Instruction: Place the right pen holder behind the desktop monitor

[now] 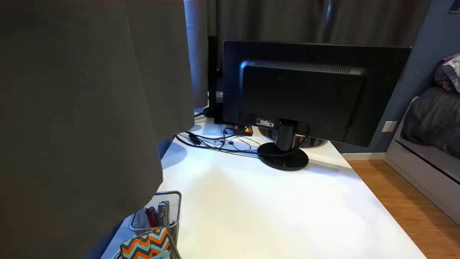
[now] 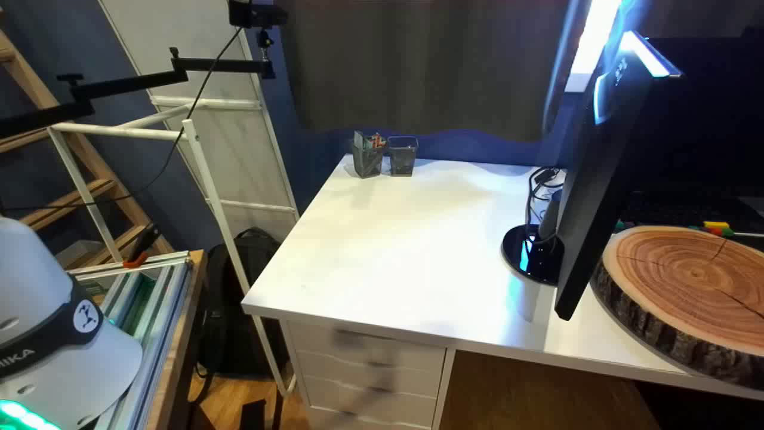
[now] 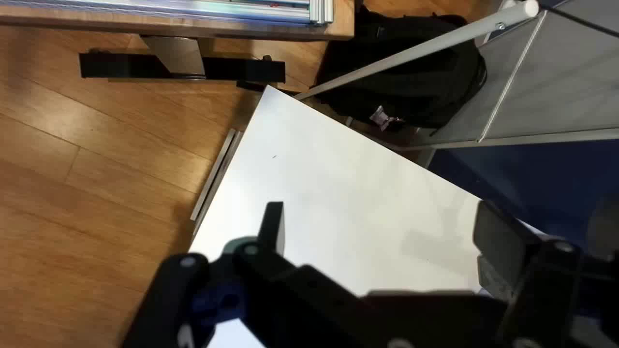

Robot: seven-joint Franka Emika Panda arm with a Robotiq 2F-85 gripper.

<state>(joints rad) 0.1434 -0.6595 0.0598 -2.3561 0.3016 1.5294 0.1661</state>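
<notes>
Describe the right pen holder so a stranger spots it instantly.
Find the white desk with the black desktop monitor, then, in an exterior view, the desk's far left corner. Beside the left pen holder, which has a zigzag-patterned item poking out, stands the right pen holder: a grey wire-mesh cup whose contents sit below its rim.
</notes>
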